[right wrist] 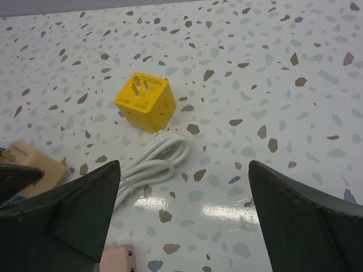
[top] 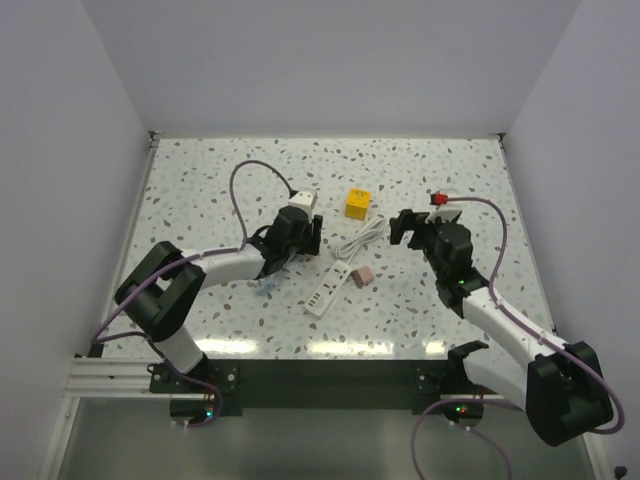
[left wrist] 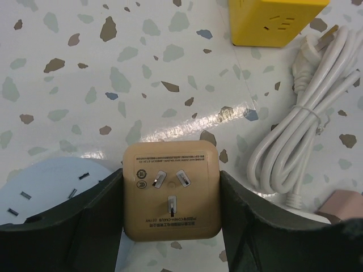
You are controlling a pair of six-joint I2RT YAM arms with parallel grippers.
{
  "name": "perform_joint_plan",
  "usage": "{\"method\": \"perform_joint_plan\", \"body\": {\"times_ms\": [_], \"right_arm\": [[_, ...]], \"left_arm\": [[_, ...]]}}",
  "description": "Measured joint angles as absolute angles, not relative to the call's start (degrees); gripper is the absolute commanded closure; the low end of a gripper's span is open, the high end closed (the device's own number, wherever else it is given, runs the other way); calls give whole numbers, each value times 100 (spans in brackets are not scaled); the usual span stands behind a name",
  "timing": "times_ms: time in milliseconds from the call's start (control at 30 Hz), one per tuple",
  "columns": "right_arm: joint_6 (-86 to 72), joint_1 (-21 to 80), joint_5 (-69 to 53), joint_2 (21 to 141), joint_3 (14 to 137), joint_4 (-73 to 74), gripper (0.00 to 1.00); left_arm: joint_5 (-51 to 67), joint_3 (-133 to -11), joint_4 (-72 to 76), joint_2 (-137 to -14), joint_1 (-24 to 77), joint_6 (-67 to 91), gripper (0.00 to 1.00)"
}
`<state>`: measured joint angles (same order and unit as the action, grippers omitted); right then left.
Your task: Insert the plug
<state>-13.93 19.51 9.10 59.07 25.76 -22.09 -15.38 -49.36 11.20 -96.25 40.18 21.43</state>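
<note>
The dusty-pink plug [top: 363,274] lies on the table near a coiled white cord [top: 362,240], beside a white power strip [top: 328,290]. The plug also shows at the edge of the left wrist view [left wrist: 343,205] and the right wrist view [right wrist: 116,259]. My left gripper [top: 297,238] is shut on a peach cube [left wrist: 170,170] with its three prongs facing the camera; my left gripper's fingers [left wrist: 85,221] press the cube's two sides. My right gripper [top: 408,232] is open and empty, above the table right of the cord [right wrist: 153,161].
A yellow cube [top: 358,203] stands behind the cord; it shows in the left wrist view [left wrist: 272,20] and the right wrist view [right wrist: 144,102]. A pale blue round socket piece [left wrist: 39,190] lies under my left gripper. White walls enclose the table.
</note>
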Motion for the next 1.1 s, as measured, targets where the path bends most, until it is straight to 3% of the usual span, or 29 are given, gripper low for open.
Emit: {"method": "perform_joint_plan", "body": {"times_ms": [133, 700, 1100], "right_arm": [[-1297, 1992, 506, 6099, 2576, -2386, 4], [-237, 2936, -1450, 6506, 2456, -4167, 2], [526, 3693, -1776, 6952, 2458, -4600, 2]], "left_arm": [[-1068, -4831, 1341, -9378, 3809, 2141, 96], [1732, -4318, 2751, -8239, 3225, 3148, 96], [2493, -4051, 3605, -8237, 3199, 4082, 96]]}}
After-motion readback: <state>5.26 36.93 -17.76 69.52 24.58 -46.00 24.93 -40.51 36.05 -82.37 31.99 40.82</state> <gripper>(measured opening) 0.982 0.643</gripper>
